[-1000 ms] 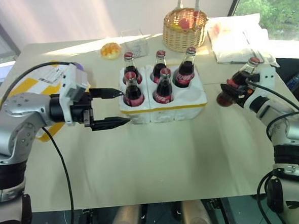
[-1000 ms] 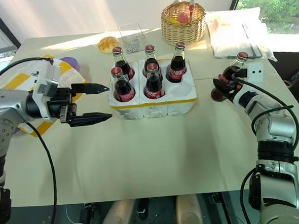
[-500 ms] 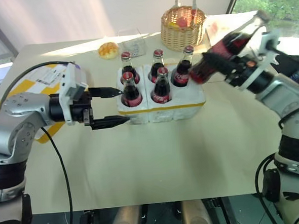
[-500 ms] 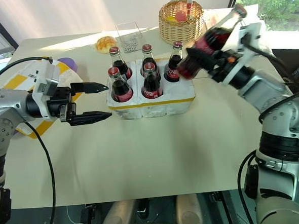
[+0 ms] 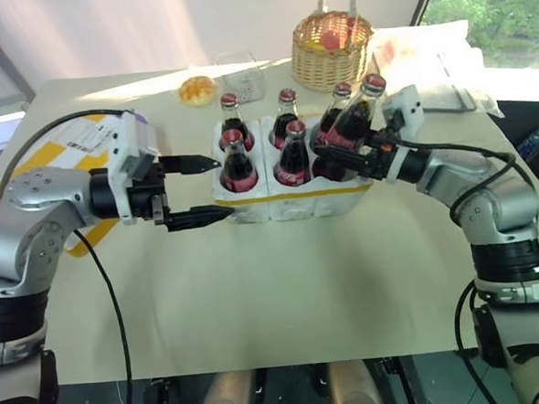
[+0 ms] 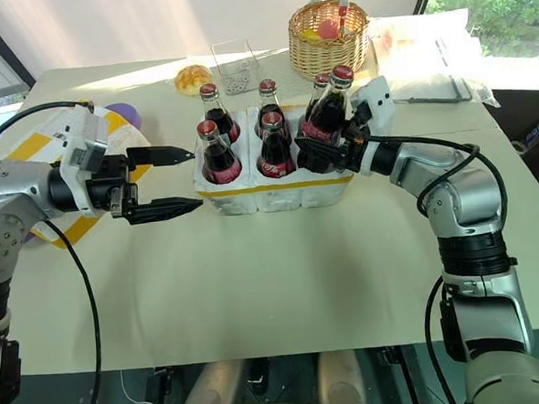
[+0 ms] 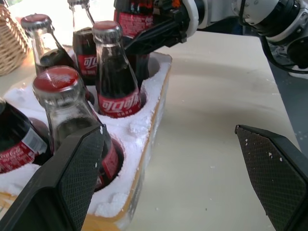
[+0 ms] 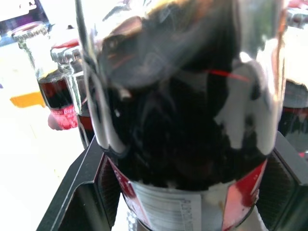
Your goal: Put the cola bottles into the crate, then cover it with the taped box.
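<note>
Hard to read on most bottles: white script on red labels, too small from the head views. Legible from the left wrist: Chinese characters "可口" on the label of one bottle (image 7: pixel 115 72) standing in the crate (image 5: pixel 292 196). Fine print on a white patch low on the held bottle (image 8: pixel 187 120), seen from the right wrist, unreadable.

Five bottles upright in the crate's holes: three along the far row, two in the near row. Sixth hole, at the near right corner, hidden behind the held bottle (image 5: pixel 349 128) and the right gripper (image 5: pixel 340 161). Impossible to tell whether that bottle's base already sits in the hole or hangs just above it. Tilted slightly, red cap toward the basket (image 5: pixel 333 47).

Right gripper clamped round the lower body of the held bottle, black fingers (image 8: pixel 77 192) pressed on either side of the glass.

Left gripper (image 5: pixel 209 187) spread wide and empty, level, fingertips just beside the crate's left end, touching nothing.

Large taped box (image 5: pixel 56 155) mostly hidden behind the left arm: yellow tape bands, a white shipping label with unreadable print.

Beyond the crate, a bun (image 5: pixel 199 89), a clear container (image 5: pixel 240 71) and a white bag (image 5: pixel 435 68) to the right of the basket.
</note>
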Controlling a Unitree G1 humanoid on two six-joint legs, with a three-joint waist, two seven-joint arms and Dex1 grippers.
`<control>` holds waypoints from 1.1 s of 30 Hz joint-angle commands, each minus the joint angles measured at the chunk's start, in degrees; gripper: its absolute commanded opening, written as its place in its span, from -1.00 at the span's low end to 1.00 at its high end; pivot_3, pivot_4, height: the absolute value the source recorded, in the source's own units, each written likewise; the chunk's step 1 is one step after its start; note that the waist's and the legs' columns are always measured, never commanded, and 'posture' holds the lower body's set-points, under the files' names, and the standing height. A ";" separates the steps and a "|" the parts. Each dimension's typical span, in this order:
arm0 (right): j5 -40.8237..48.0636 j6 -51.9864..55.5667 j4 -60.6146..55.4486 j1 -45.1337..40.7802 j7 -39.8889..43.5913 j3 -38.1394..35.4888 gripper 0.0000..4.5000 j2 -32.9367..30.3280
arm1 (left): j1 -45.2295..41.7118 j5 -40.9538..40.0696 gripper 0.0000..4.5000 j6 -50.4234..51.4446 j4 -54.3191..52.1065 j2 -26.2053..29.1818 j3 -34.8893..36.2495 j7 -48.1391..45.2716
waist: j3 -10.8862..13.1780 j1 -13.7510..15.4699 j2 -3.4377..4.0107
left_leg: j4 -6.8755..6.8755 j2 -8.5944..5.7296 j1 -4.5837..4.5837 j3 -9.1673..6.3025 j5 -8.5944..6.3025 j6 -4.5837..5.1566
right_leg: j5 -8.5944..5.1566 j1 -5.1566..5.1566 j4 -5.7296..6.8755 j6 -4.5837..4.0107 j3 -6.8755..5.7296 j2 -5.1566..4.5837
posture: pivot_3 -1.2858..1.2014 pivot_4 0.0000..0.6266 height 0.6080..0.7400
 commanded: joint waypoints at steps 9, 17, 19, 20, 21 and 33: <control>-0.72 0.17 -3.25 1.37 2.09 -4.83 0.26 -5.29 | 0.44 -0.85 1.00 -0.23 -2.08 1.40 2.62 0.56 | 0.00 0.61 0.00 | 0.10 -0.02 0.00 -0.02 -0.01 0.01 | 0.01 0.06 -0.01 -0.01 -0.01 -0.01 | 0.03 -0.52 1.00; -2.61 -0.05 -4.64 3.67 2.58 -1.85 0.26 -5.50 | -0.58 -0.51 1.00 -0.57 -1.37 1.19 1.96 0.16 | 0.01 0.62 -0.01 | 0.11 -0.02 -0.01 -0.03 -0.02 0.02 | 0.01 0.06 -0.01 -0.01 -0.02 -0.02 | 0.03 -0.52 1.00; -4.54 -0.39 -2.35 3.41 1.92 0.38 0.26 -3.90 | -0.98 -0.44 1.00 -0.64 -1.16 1.03 1.67 0.01 | 0.00 0.57 -0.02 | 0.12 -0.04 -0.02 -0.03 -0.02 0.03 | 0.01 0.07 -0.03 -0.01 -0.01 -0.03 | 0.03 -0.52 1.00; -5.33 -0.36 -0.58 3.04 1.57 1.33 0.26 -2.82 | -1.29 -0.37 1.00 -0.66 -1.00 0.92 1.48 -0.04 | -0.01 0.54 -0.04 | 0.12 -0.04 -0.02 -0.03 -0.02 0.03 | 0.01 0.08 -0.03 -0.01 -0.01 -0.03 | 0.03 -0.52 1.00; -6.00 -0.32 0.96 2.68 1.26 1.93 0.49 -1.93 | -1.50 -0.33 1.00 -0.67 -0.90 0.84 1.35 -0.08 | -0.01 0.47 -0.05 | 0.13 -0.04 -0.02 -0.03 -0.02 0.03 | 0.01 0.08 -0.03 -0.01 -0.02 -0.03 | 0.03 -0.52 1.00; -4.83 3.44 -0.21 2.33 3.59 -2.91 0.99 -5.41 | 2.99 -0.25 1.00 -0.13 -3.20 3.71 5.52 1.21 | -0.17 0.15 -0.28 | 0.38 0.02 0.08 -0.05 0.00 0.00 | 0.05 0.26 0.01 -0.06 -0.02 0.04 | 0.03 -0.52 1.00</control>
